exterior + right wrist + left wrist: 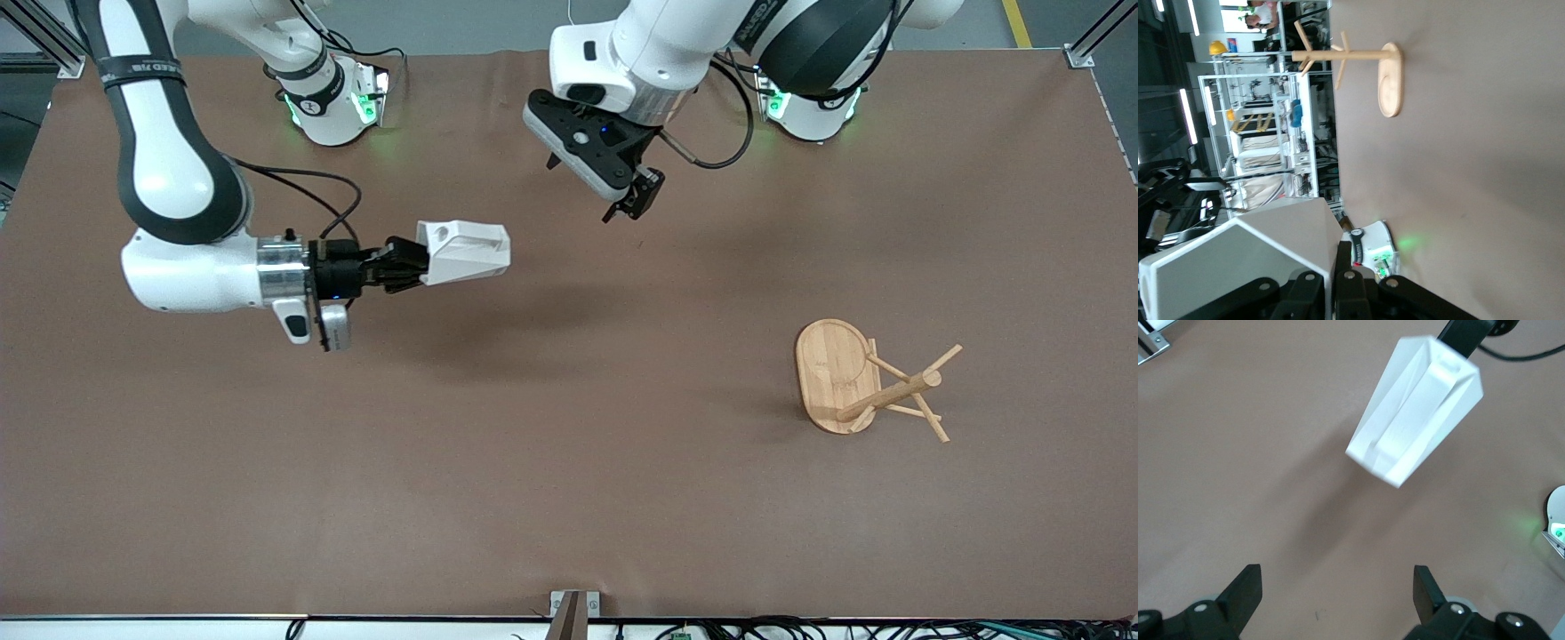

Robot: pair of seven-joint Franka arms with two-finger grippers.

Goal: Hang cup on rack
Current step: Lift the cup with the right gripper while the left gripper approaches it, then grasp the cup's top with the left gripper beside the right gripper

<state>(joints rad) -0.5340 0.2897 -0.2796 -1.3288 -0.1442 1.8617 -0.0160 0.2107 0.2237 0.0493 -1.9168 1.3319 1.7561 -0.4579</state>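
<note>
Brown matting covers the table [551, 498] I am working over; through the right wrist view I see shelving [1265, 133] and strip lights at the room's edge. Toward the left arm's end stands the rack [853, 382], upright on its oval base. My right gripper [404, 265] holds the cup [464, 252] clamped between its fingers, sideways in the air over bare matting. My left gripper [633, 200] hangs above it, fingers [1245, 590] spread apart.

Front camera high, facing robots; wrist cameras close; all share cup [464, 251].
</note>
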